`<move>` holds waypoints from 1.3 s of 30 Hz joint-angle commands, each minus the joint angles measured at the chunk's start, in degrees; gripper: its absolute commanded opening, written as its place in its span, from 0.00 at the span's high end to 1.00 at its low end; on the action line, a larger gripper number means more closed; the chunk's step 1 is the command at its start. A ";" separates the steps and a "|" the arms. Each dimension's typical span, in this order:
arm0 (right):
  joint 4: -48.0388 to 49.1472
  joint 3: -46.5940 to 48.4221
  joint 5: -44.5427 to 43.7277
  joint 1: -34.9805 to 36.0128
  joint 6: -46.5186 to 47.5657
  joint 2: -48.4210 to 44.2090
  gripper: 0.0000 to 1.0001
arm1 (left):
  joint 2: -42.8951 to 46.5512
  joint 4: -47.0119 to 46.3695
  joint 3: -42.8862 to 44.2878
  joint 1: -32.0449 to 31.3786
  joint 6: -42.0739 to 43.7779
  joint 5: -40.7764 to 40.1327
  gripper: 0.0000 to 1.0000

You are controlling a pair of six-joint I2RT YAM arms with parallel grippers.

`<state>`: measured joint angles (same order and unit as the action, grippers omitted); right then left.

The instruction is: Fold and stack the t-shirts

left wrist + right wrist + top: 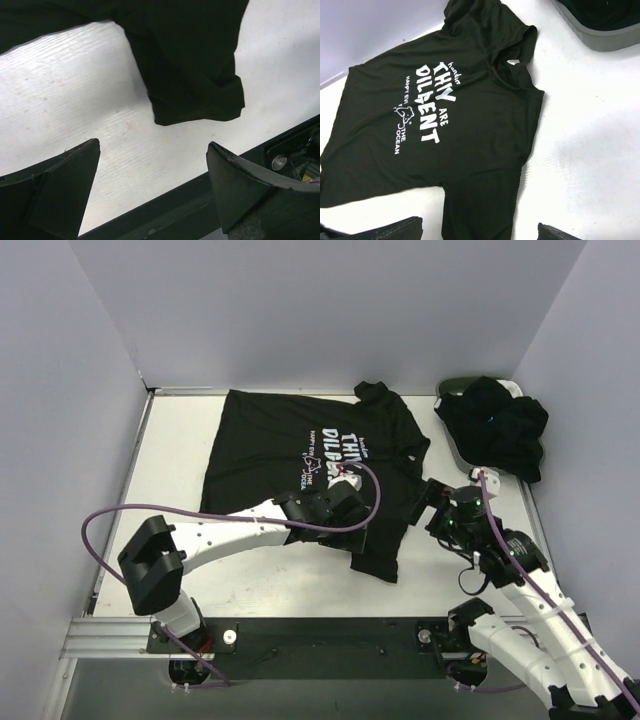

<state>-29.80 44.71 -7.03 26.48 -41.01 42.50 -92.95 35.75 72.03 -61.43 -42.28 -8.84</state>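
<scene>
On the table [180, 440]: one lettered t-shirt [270, 440] | left fingers [55, 190] apart | right fingers [395, 231] apart

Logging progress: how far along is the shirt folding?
Done: the printed shirt lies spread flat on the table, unfolded. In hand: nothing; the left gripper hangs open by its near sleeve, the right gripper open beside the shirt. Left: all folds, the stack, the clothes in the basket.

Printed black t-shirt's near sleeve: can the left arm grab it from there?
Probably yes. The left arm hovers close to the sleeve with its jaws wide open, and nothing lies on that cloth, which rests flat on the table.
</scene>
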 commanded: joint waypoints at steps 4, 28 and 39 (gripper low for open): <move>-4.56 -2.34 1.05 1.47 -2.49 -2.95 0.03 | -6.45 -7.79 1.10 -5.01 -4.03 -2.23 0.03; -5.18 -5.33 -0.18 4.19 -3.81 -6.73 0.05 | -15.69 -14.39 0.04 -5.72 -6.41 -4.25 0.27; -4.83 -6.47 -0.18 5.07 -4.25 -5.50 0.06 | -14.11 -14.74 0.04 -5.02 -7.38 -4.25 1.00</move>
<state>-34.11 39.16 -6.24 30.70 -44.80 36.03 -108.60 22.85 71.11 -67.00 -49.34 -12.38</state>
